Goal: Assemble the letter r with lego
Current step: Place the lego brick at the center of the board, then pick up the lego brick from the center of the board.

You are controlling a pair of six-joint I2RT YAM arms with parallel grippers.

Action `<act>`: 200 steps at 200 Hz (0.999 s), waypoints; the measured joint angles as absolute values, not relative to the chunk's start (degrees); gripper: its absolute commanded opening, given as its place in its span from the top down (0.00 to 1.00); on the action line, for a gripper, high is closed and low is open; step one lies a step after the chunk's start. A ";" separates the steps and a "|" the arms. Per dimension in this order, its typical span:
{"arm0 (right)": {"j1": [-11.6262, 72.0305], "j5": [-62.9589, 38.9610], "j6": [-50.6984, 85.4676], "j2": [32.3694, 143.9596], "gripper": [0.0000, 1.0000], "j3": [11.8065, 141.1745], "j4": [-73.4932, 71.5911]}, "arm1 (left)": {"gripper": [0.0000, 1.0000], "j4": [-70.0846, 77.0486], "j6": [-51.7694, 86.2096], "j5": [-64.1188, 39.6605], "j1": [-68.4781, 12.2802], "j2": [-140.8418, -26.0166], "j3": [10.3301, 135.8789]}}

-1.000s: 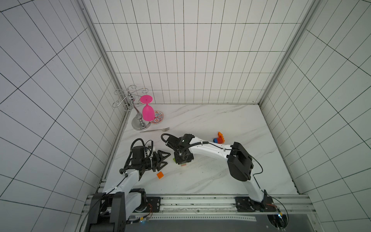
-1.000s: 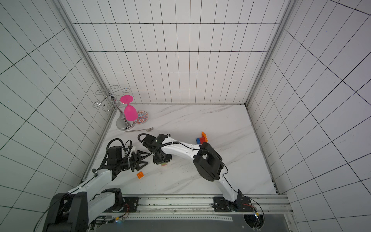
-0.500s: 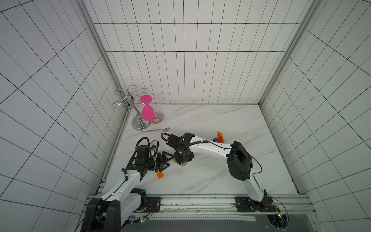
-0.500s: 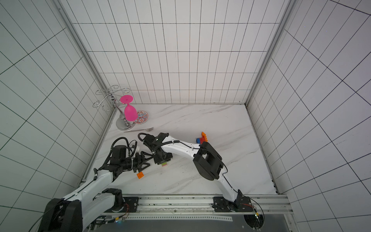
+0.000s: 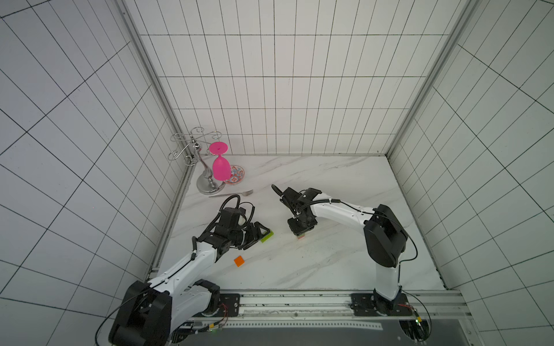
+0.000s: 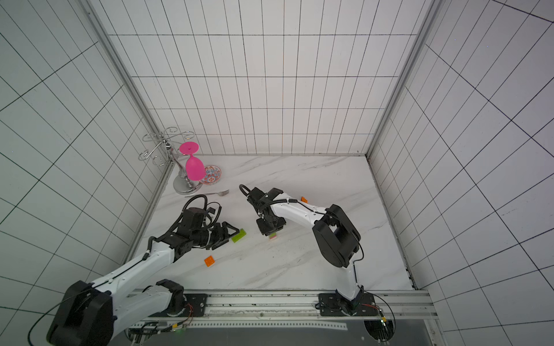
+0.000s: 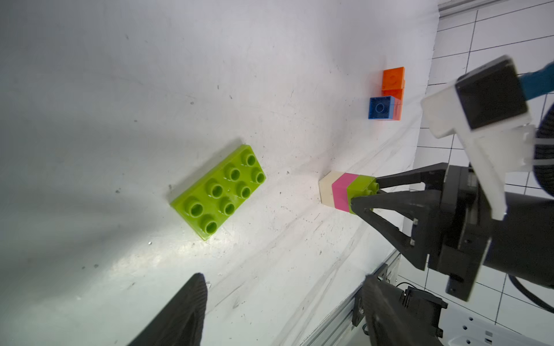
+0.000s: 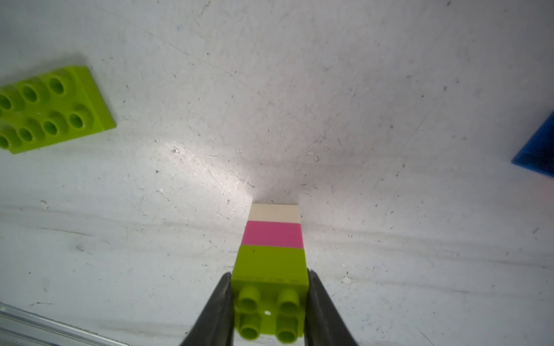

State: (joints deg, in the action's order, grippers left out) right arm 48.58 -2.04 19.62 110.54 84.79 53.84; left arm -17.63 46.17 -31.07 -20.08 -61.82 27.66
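Observation:
The lego lies spread over the marble table. My right gripper [image 8: 269,274] is shut on the lime green top brick of an upright cream, pink and lime stack [image 8: 272,233]. The stack's cream end [image 7: 325,190] meets the table. The same stack [image 5: 300,237] shows under the right gripper [image 5: 301,230] in both top views. A flat lime green brick [image 7: 218,191] lies loose just ahead of my left gripper [image 7: 284,278], which is open and holds nothing. A single orange brick [image 5: 239,261] sits near the left arm. A joined orange and blue cluster [image 7: 386,96] lies farther off.
A chrome glass rack with a hanging pink goblet [image 5: 221,167] stands in the back left corner, beside a patterned dish [image 5: 236,175] and a fork [image 5: 232,194]. Tiled walls close three sides. A metal rail [image 5: 299,299] runs along the front edge.
My left gripper has pushed forward to the right, up to the flat lime brick. The right gripper has shifted right with its stack, away from the left gripper.

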 measured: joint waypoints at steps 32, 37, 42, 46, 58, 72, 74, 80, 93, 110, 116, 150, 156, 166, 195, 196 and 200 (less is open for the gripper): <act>48.31 -2.94 19.73 108.55 1.00 81.34 50.65 | 0.24 -19.84 44.34 -28.93 -20.29 -62.76 28.71; 48.25 -3.07 20.01 108.18 1.00 80.68 50.00 | 0.24 -20.51 43.83 -28.45 -20.32 -62.78 29.02; 48.21 -3.14 20.16 107.85 0.99 80.16 49.50 | 0.24 -21.02 43.51 -28.05 -20.36 -62.81 29.28; 48.10 -3.22 20.36 107.57 0.98 79.72 48.99 | 0.23 -21.71 43.05 -27.66 -20.38 -62.83 29.63; 47.97 -3.49 20.93 106.91 0.92 78.63 47.86 | 0.22 -23.44 41.93 -26.50 -20.49 -62.98 30.74; 47.97 -3.49 21.45 106.30 0.76 77.91 46.98 | 0.20 -25.32 40.69 -25.12 -20.51 -63.20 32.34; 47.97 -3.51 21.52 106.28 0.73 77.89 46.92 | 0.20 -25.63 40.49 -24.95 -20.53 -63.20 32.58; 47.66 -3.55 21.78 106.19 0.61 77.84 46.81 | 0.19 -26.37 40.01 -24.29 -20.56 -63.20 33.23; 47.20 -3.79 22.31 106.06 0.44 77.91 46.78 | 0.18 -28.23 38.87 -22.63 -20.58 -63.20 34.68; 46.26 -4.23 22.98 106.28 0.26 77.95 47.42 | 0.18 -31.05 37.56 -20.21 -20.58 -63.13 36.49; 45.91 -4.21 23.11 106.26 0.21 78.30 47.90 | 0.17 -32.12 37.28 -19.18 -20.58 -63.02 37.10; 45.06 -2.66 24.40 104.57 0.15 83.15 48.29 | 0.16 -39.48 37.93 -12.25 -20.58 -60.01 39.97; 45.21 -2.26 24.84 103.39 0.15 83.29 47.59 | 0.16 -40.82 38.63 -10.81 -20.58 -58.87 40.10; 45.80 -1.69 25.65 101.51 0.16 83.31 46.57 | 0.17 -43.24 40.73 -8.45 -20.69 -56.62 40.14; 49.87 -0.97 29.61 100.60 0.19 84.84 42.85 | 0.19 -49.50 48.38 -4.45 -20.97 -50.09 38.96; 50.19 -0.84 30.00 100.86 0.19 85.08 42.65 | 0.19 -49.67 48.84 -4.34 -20.97 -49.69 38.79; 50.92 -0.73 31.05 101.47 0.20 85.76 42.37 | 0.19 -50.09 49.60 -3.99 -20.97 -48.88 38.33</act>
